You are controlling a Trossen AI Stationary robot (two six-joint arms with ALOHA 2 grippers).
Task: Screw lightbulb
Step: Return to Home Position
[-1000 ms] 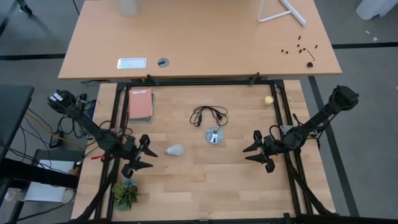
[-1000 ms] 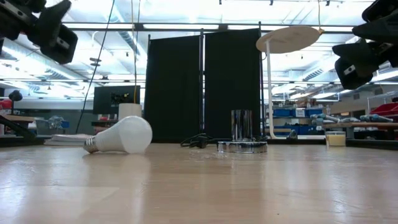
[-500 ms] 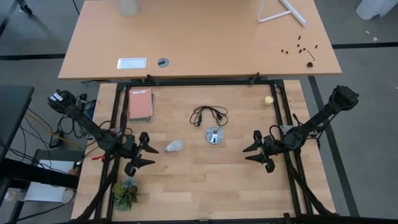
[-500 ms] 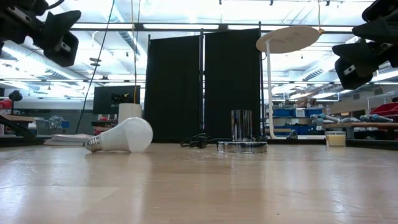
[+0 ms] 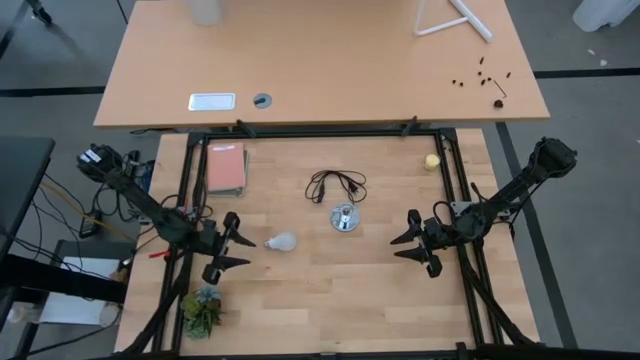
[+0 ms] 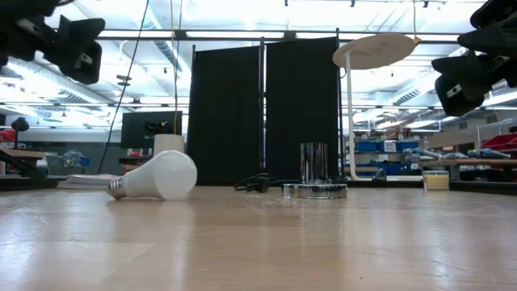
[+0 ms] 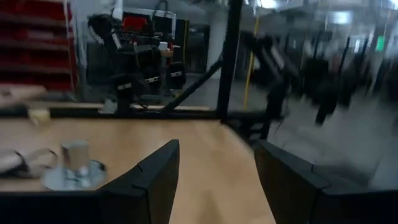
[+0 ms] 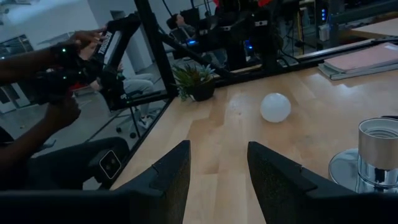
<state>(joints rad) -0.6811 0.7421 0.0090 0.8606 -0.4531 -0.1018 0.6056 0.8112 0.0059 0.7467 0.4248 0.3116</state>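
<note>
The white lightbulb (image 5: pixel 282 241) lies on its side on the wooden table, left of centre, with its greyish screw base toward my left gripper; it also shows in the low view (image 6: pixel 157 176) and the right wrist view (image 8: pixel 275 106). The shiny silver socket (image 5: pixel 344 218) stands upright at the table's middle, its black cord (image 5: pixel 336 185) coiled behind it. My left gripper (image 5: pixel 240 243) hovers open just left of the bulb, above the table. My right gripper (image 5: pixel 402 238) hovers open at the right, pointing toward the socket.
A pink book (image 5: pixel 226 166) lies at the far left, a small plant (image 5: pixel 203 310) stands at the near left corner, and a yellowish candle in a glass jar sits at the far right. A black frame (image 5: pixel 320 133) borders the table. A person's hands (image 8: pixel 56 93) show beyond the near edge.
My left gripper has rolled a little about its own line while staying in place, still open. The bulb has rocked a little, and my right gripper has kept still.
</note>
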